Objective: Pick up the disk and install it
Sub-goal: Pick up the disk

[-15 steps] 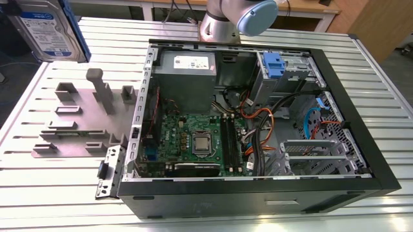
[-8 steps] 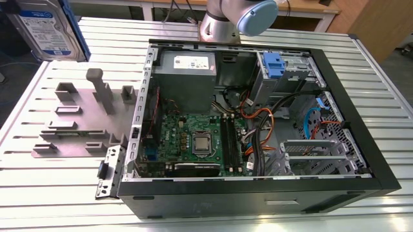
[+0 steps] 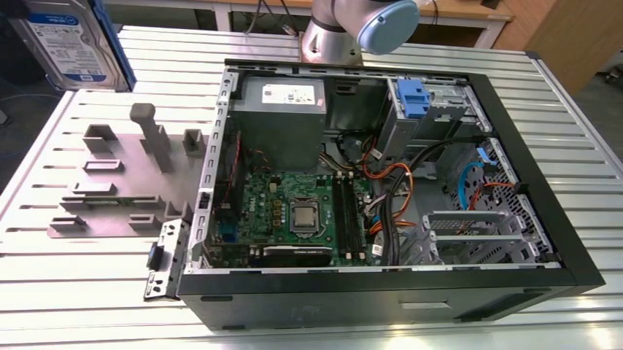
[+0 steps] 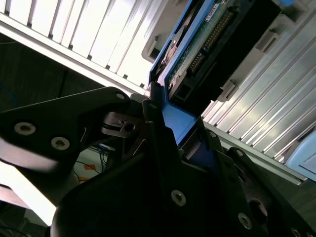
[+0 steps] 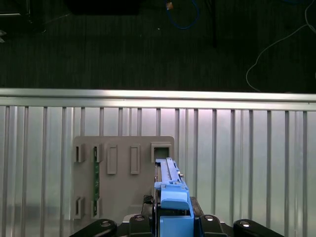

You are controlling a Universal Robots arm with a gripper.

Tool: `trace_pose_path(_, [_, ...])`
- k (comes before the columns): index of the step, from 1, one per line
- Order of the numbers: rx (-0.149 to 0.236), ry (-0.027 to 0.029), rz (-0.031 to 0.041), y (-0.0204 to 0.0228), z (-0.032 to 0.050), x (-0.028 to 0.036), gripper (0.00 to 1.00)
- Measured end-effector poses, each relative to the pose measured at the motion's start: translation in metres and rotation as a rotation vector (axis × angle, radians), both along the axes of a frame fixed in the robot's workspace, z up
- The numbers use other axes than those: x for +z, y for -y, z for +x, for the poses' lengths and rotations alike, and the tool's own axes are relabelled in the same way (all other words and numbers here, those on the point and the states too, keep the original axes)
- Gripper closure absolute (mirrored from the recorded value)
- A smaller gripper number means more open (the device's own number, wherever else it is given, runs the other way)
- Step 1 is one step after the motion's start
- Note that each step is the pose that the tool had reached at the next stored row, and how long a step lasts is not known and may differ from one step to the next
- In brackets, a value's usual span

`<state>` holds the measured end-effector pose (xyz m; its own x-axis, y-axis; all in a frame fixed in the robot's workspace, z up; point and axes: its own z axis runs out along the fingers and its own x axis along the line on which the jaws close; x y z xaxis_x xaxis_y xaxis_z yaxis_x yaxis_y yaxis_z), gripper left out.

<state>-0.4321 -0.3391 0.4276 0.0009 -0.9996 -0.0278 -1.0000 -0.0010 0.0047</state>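
Pinching the flat silver rectangular disk (image 3: 63, 36) by its blue plastic side rail, the black gripper (image 5: 173, 219) holds it at the exterior view's upper left, apart from the open black computer case (image 3: 389, 288), probably for carrying.

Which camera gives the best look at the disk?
The exterior view: at the exterior view's upper left the disk shows its labelled face, though the frame cuts off its top. The second wrist view shows its circuit-board side at a slant. The first wrist view sees it edge-on, clamped in the gripper.
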Motion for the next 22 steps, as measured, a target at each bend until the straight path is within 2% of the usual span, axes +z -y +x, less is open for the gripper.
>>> trace_pose_path(22, [0.0, 0.0, 0.0, 0.0, 0.0, 0.0095, 0.64])
